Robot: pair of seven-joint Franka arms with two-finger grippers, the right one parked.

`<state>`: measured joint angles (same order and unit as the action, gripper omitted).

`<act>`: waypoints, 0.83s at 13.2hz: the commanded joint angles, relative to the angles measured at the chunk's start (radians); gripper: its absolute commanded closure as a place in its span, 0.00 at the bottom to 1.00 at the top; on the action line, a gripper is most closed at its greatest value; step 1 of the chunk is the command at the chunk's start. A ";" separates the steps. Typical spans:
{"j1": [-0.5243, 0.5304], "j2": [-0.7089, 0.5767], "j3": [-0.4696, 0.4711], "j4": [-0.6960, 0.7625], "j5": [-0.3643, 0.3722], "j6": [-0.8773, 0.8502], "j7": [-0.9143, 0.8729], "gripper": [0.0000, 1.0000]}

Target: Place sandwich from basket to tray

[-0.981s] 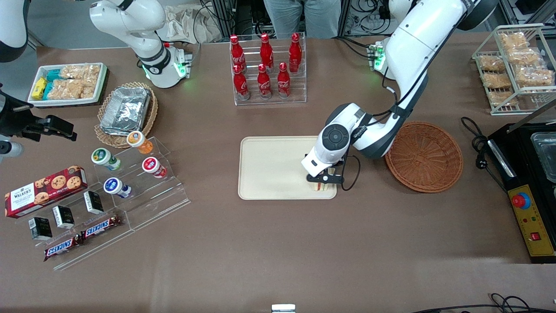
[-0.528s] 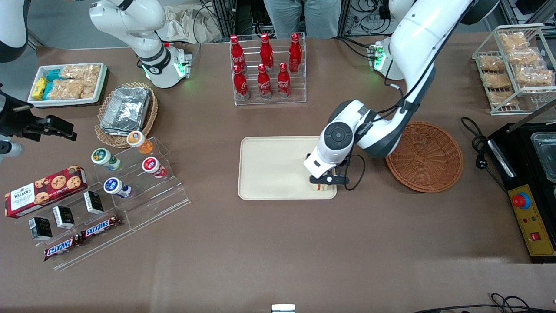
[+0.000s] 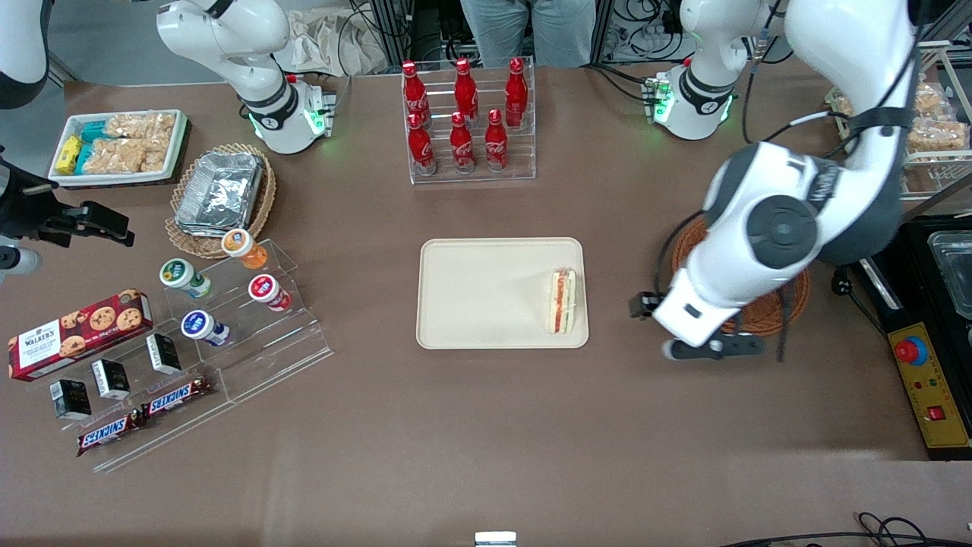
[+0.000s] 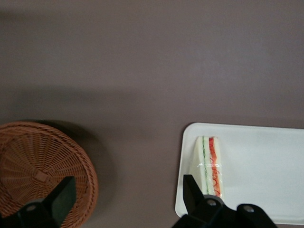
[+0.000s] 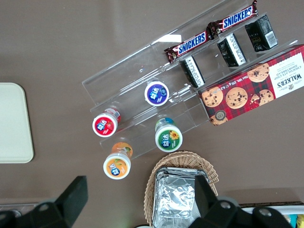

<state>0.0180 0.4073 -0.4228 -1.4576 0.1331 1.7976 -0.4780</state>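
Note:
The sandwich [image 3: 563, 301], a pale wedge with a red filling stripe, lies on the cream tray [image 3: 478, 296] at the tray's end nearest the basket, and nothing grips it. In the left wrist view the sandwich [image 4: 209, 164] rests just inside the tray [image 4: 266, 166] rim. My gripper [image 3: 714, 348] hangs open and empty, raised above the bare table between tray and basket. Between its fingers [image 4: 127, 197] only brown tabletop shows. The reddish-brown wicker basket [image 3: 767, 315] is largely covered by my arm in the front view. The wrist view shows the basket [image 4: 38, 166] empty.
A clear rack of red bottles [image 3: 467, 121] stands farther from the front camera than the tray. Toward the parked arm's end are an acrylic stand with cups [image 3: 228, 304], a foil container in a tan basket [image 3: 220, 194] and a cookie box [image 3: 80, 323]. A black appliance [image 3: 926, 319] sits beside the basket.
My gripper has let go of the sandwich, which now rests on the tray. The arm has risen and swung away toward the basket.

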 commanded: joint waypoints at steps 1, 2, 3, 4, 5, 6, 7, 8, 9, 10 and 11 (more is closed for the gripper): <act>0.020 -0.054 -0.007 -0.003 -0.015 -0.055 0.015 0.00; 0.057 -0.076 -0.008 -0.001 -0.020 -0.073 0.054 0.00; 0.075 -0.111 -0.001 -0.006 -0.044 -0.105 0.134 0.00; 0.070 -0.140 0.059 -0.003 -0.061 -0.147 0.210 0.00; 0.036 -0.177 0.146 -0.004 -0.091 -0.165 0.269 0.00; -0.025 -0.217 0.239 -0.007 -0.116 -0.173 0.294 0.00; -0.091 -0.266 0.331 -0.023 -0.122 -0.199 0.300 0.00; -0.130 -0.327 0.388 -0.038 -0.125 -0.231 0.305 0.00; -0.138 -0.385 0.409 -0.053 -0.138 -0.260 0.306 0.00; -0.138 -0.436 0.414 -0.073 -0.147 -0.274 0.306 0.00; -0.141 -0.476 0.436 -0.095 -0.151 -0.288 0.302 0.00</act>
<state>-0.0974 0.0429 -0.0274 -1.4649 0.0004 1.5209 -0.1778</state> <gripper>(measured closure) 0.000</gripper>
